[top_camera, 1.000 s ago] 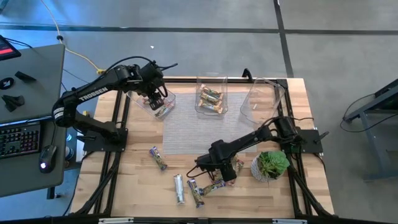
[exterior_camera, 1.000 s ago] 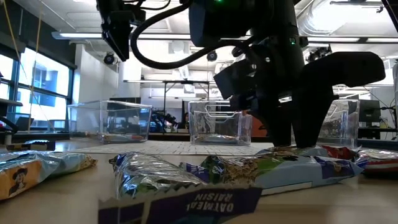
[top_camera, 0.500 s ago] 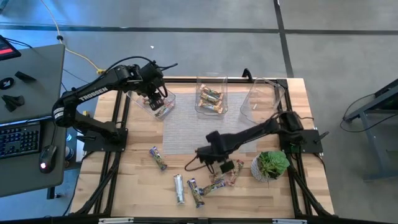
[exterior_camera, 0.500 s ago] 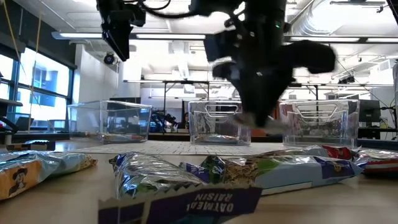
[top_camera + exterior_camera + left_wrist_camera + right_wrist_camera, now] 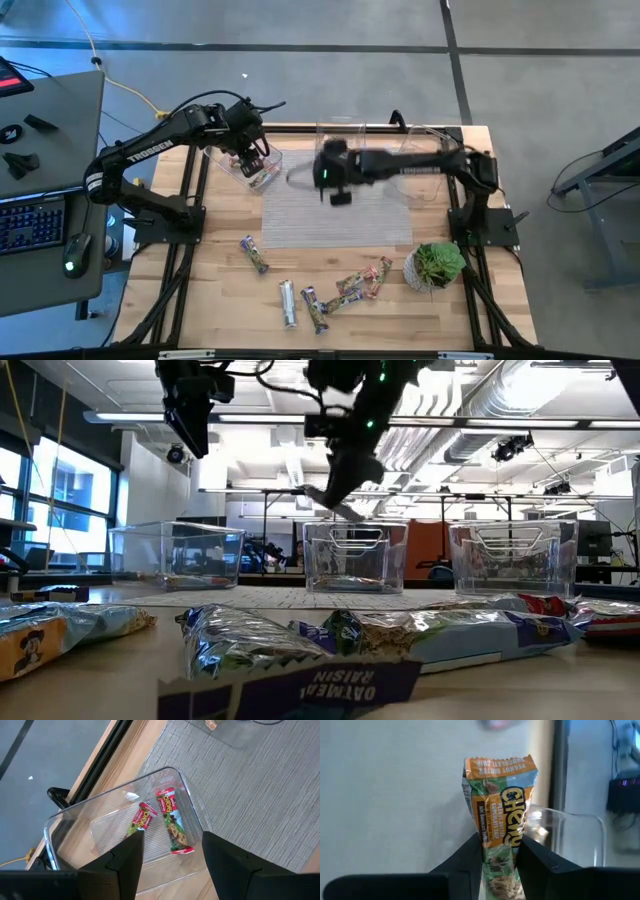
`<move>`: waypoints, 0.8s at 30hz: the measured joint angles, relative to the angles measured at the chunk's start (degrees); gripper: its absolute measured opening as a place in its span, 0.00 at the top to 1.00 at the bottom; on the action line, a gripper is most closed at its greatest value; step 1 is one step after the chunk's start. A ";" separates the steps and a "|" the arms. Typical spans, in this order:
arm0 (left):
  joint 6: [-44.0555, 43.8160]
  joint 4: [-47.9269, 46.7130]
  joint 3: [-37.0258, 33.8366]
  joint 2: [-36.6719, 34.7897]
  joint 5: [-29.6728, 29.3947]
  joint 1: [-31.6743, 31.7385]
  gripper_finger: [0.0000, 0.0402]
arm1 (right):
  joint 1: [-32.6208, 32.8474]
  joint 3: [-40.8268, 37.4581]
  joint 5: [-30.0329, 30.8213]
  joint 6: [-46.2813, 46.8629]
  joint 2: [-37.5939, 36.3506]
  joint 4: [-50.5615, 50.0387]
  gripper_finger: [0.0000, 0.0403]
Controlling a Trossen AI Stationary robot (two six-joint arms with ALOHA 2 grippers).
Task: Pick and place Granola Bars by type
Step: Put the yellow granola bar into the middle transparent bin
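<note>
Between the right gripper's closed fingers stands an orange-green granola bar, held by its lower end, its long axis running straight out from the fingers and its crimped free end pointing away from the wrist. It looks light and soft, with a slick crinkly wrapper; a pinch across the flat middle or just inside a sealed end should hold best, since the foil may slide. From above, this gripper hangs over the back edge of the grey mat, just beside the middle clear bin at the back of the tabletop. A right bin stands toward the back right corner. The left bin, near the back left, holds two red-green bars lying roughly side by side. The left gripper hovers over that bin, fingers apart and holding nothing. Near the front edge lie several loose bars, pointing various ways. A potted plant sits toward the front right.
</note>
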 joint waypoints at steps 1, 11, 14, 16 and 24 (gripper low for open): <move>0.00 0.05 0.00 0.01 -0.01 0.00 0.52 | -1.94 0.00 -1.40 0.70 -0.02 1.57 0.77; 1.40 0.01 0.00 -0.01 -0.05 0.00 0.52 | -15.64 -0.01 -24.45 10.11 2.57 -0.32 0.77; 1.46 0.01 0.00 -0.01 -0.10 0.00 0.52 | -15.53 -0.04 -26.86 9.87 4.66 -0.59 0.77; 1.55 -0.01 0.00 -0.01 -0.10 0.00 0.52 | -14.84 -0.04 -26.52 8.77 6.16 -0.55 0.77; 1.55 -0.03 0.00 -0.01 0.12 0.00 0.52 | -13.23 -0.09 -23.95 11.83 8.48 -1.38 0.72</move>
